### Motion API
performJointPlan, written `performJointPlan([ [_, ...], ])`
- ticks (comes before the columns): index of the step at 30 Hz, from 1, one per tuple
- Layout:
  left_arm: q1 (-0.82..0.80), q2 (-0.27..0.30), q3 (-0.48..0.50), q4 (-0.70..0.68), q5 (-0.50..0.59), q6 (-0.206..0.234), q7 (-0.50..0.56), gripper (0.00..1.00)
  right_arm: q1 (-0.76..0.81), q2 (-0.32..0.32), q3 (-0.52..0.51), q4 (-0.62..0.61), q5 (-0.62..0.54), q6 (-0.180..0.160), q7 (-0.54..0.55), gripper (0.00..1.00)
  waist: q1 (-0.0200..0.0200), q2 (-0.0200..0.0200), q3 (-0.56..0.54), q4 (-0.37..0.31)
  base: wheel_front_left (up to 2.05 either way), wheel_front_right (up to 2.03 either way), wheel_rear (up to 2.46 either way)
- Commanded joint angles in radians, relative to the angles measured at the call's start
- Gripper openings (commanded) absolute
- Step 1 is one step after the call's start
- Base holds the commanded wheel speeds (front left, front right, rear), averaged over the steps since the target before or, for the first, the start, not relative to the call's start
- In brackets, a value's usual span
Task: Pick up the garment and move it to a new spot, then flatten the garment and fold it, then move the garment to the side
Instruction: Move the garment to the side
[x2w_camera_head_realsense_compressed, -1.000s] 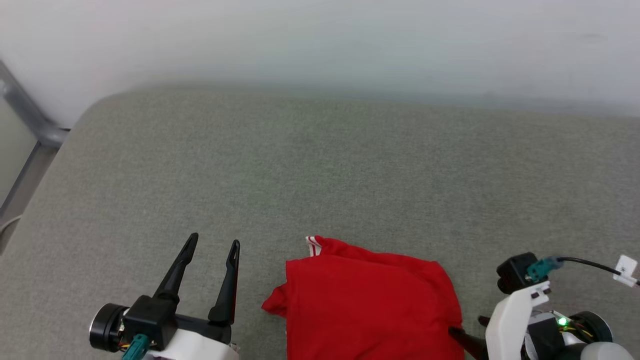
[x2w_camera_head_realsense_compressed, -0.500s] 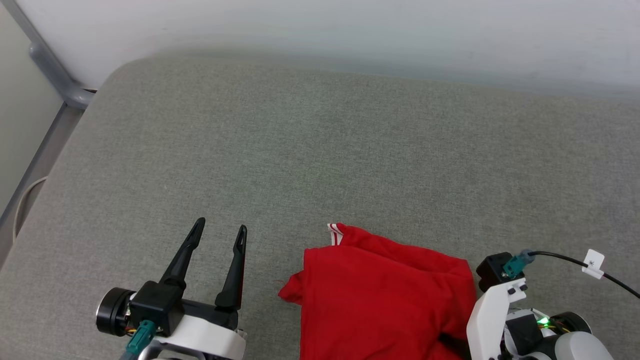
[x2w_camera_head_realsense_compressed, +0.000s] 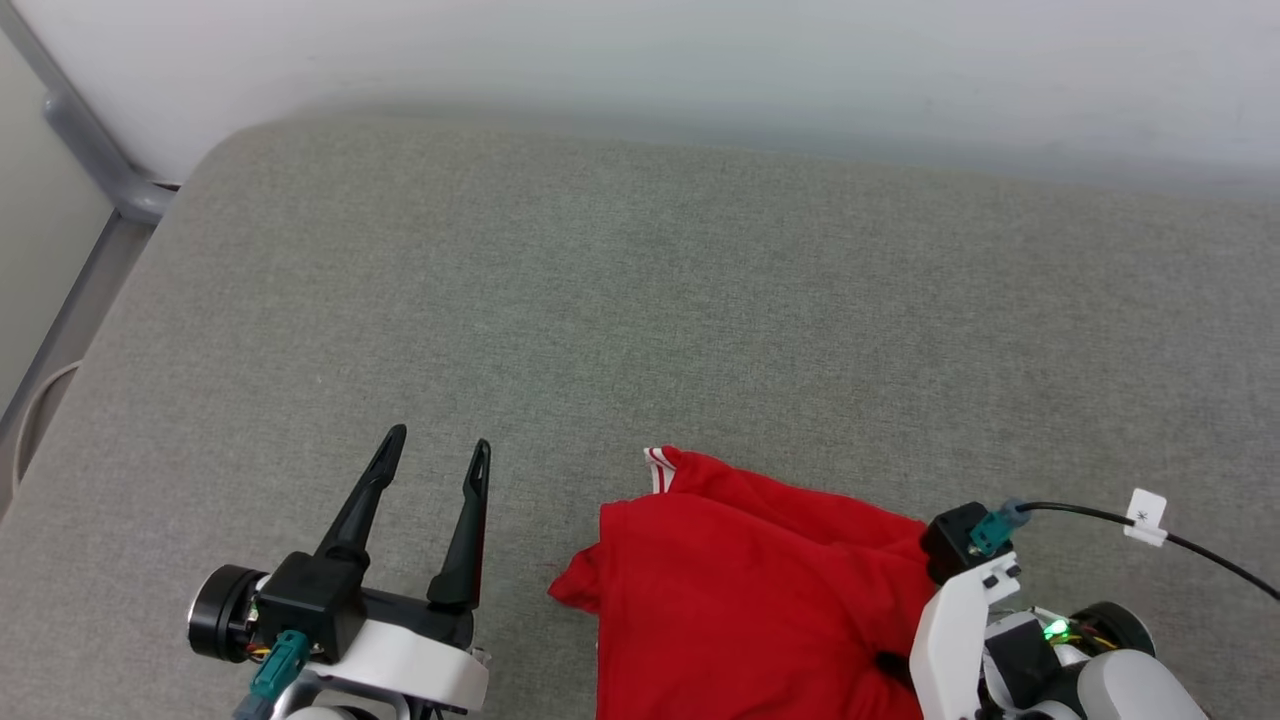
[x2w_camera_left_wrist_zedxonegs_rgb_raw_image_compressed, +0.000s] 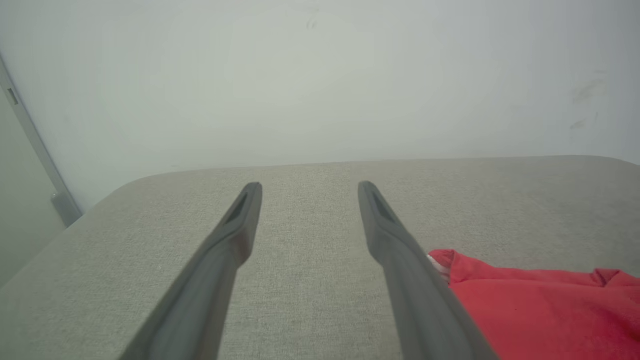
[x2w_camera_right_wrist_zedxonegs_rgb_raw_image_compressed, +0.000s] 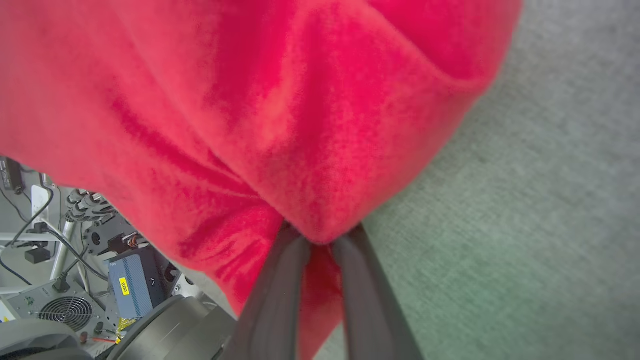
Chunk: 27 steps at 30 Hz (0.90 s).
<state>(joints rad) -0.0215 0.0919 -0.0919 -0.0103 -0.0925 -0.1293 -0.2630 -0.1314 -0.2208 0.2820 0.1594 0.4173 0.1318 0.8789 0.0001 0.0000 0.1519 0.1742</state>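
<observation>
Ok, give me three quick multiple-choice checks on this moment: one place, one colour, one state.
1. Where on the grey pad does the shirt lie? A) near edge B) far edge by the wall C) left corner
2. What colours is the shirt's striped trim? A) blue and yellow B) red and white C) black and green
3. How is the right hand? A) open above the shirt B) shut on nothing C) shut on the shirt
Answers: 1 A, the head view shows it at the bottom; 2 B, stripes show at its far corner; 3 C, cloth bunches between the fingers.
</observation>
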Motion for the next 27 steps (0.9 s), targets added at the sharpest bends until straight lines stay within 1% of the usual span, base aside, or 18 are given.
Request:
performJointPlan([
  [1, 0.006, 0.001, 0.002, -0.001, 0.003, -0.002, -0.002, 1.0, -0.015, -0.033, 0.009, 0.004, -0.01, -0.002, -0.014, 0.0, -0.0001, 0.0, -0.012, -0.014, 0.0, 0.0, 0.0],
  [4, 0.011, 0.0, 0.0, -0.007, 0.003, -0.002, -0.002, 1.0, -0.041, -0.084, 0.027, -0.032, -0.026, -0.002, -0.038, 0.0, -0.0001, 0.0, -0.021, -0.038, 0.0, 0.0, 0.0],
  [7, 0.014, 0.004, -0.007, -0.014, -0.001, -0.002, -0.002, 1.0, -0.061, -0.149, 0.069, -0.076, -0.041, -0.002, -0.051, 0.0, -0.0001, 0.0, -0.023, -0.07, 0.0, 0.0, 0.0],
  [14, 0.005, 0.007, -0.043, -0.022, 0.007, -0.002, -0.002, 1.0, -0.126, -0.346, 0.155, -0.158, -0.02, -0.002, -0.04, 0.0, -0.0001, 0.0, -0.005, -0.17, 0.0, 0.0, 0.0],
  [16, -0.01, 0.008, -0.059, -0.025, 0.01, -0.002, -0.002, 1.0, -0.152, -0.414, 0.183, -0.177, -0.013, -0.002, -0.036, 0.0, -0.0001, 0.0, 0.013, -0.198, 0.0, 0.0, 0.0],
  [17, -0.017, 0.009, -0.067, -0.028, 0.009, -0.002, -0.002, 1.0, -0.169, -0.46, 0.212, -0.188, -0.019, -0.002, -0.038, 0.0, -0.0001, 0.0, 0.023, -0.213, 0.0, 0.0, 0.0],
  [19, -0.029, 0.012, -0.092, -0.024, 0.007, -0.002, -0.002, 1.0, -0.2, -0.552, 0.253, -0.186, -0.03, -0.002, -0.053, 0.0, -0.0001, 0.0, 0.04, -0.237, 0.0, 0.0, 0.0],
  [20, -0.029, 0.012, -0.092, -0.024, 0.007, -0.002, -0.002, 1.0, -0.2, -0.552, 0.253, -0.186, -0.03, -0.002, -0.053, 0.0, -0.0001, 0.0, 0.04, -0.237, 0.0, 0.0, 0.0],
  [24, -0.059, 0.016, -0.13, -0.019, 0.008, -0.002, -0.002, 1.0, -0.253, -0.673, 0.296, -0.138, -0.018, -0.002, -0.101, 0.0, -0.0001, 0.0, 0.079, -0.283, 0.0, 0.0, 0.0],
  [27, -0.086, 0.023, -0.159, -0.025, 0.01, -0.002, -0.002, 1.0, -0.292, -0.733, 0.299, -0.077, -0.017, -0.002, -0.157, 0.0, -0.0001, 0.0, 0.122, -0.31, 0.0, 0.0, 0.0],
])
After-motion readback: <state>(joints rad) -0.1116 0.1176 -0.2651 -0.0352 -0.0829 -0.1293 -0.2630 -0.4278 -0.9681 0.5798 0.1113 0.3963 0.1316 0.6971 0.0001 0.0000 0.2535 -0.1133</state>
